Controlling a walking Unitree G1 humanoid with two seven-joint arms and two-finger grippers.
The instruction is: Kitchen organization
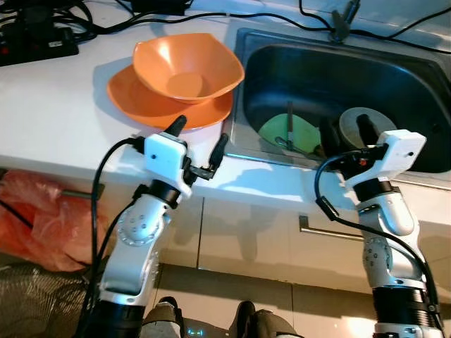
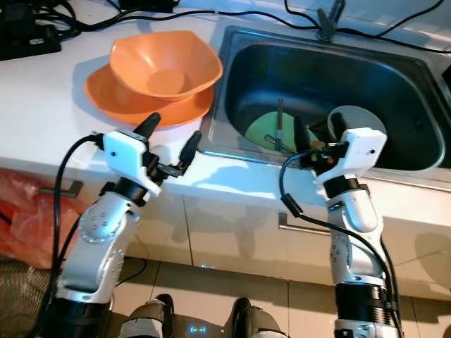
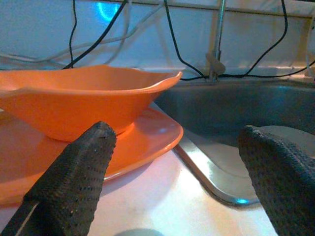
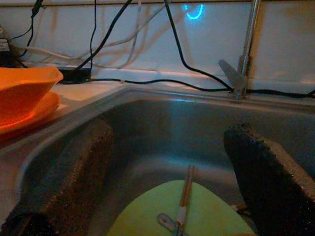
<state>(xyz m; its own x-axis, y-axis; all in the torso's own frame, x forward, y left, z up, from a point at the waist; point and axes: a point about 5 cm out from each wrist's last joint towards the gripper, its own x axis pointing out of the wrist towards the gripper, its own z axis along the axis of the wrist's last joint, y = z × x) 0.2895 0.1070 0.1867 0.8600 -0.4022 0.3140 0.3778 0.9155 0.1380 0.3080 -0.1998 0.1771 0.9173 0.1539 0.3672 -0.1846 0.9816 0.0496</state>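
Observation:
An orange bowl (image 1: pixel 187 67) sits in an orange plate (image 1: pixel 137 105) on the white counter (image 1: pixel 49 105), just left of the steel sink (image 1: pixel 317 70). In the sink lie a green plate (image 1: pixel 271 132) with chopsticks (image 1: pixel 289 123) and a small metal utensil across it, and beside it a pale bowl (image 1: pixel 347 121). My left gripper (image 1: pixel 201 132) is open above the counter's front edge, pointing at the orange plate's near rim (image 3: pixel 147 140). My right gripper (image 1: pixel 347 132) hangs open over the sink's front edge, facing the green plate (image 4: pixel 197 216).
A black power strip (image 1: pixel 35 42) and cables lie along the back of the counter. The tap (image 4: pixel 243 64) stands behind the sink. Below the counter are cabinet doors with a handle (image 1: pixel 317 229) and an orange plastic bag (image 1: pixel 35 218) on the left.

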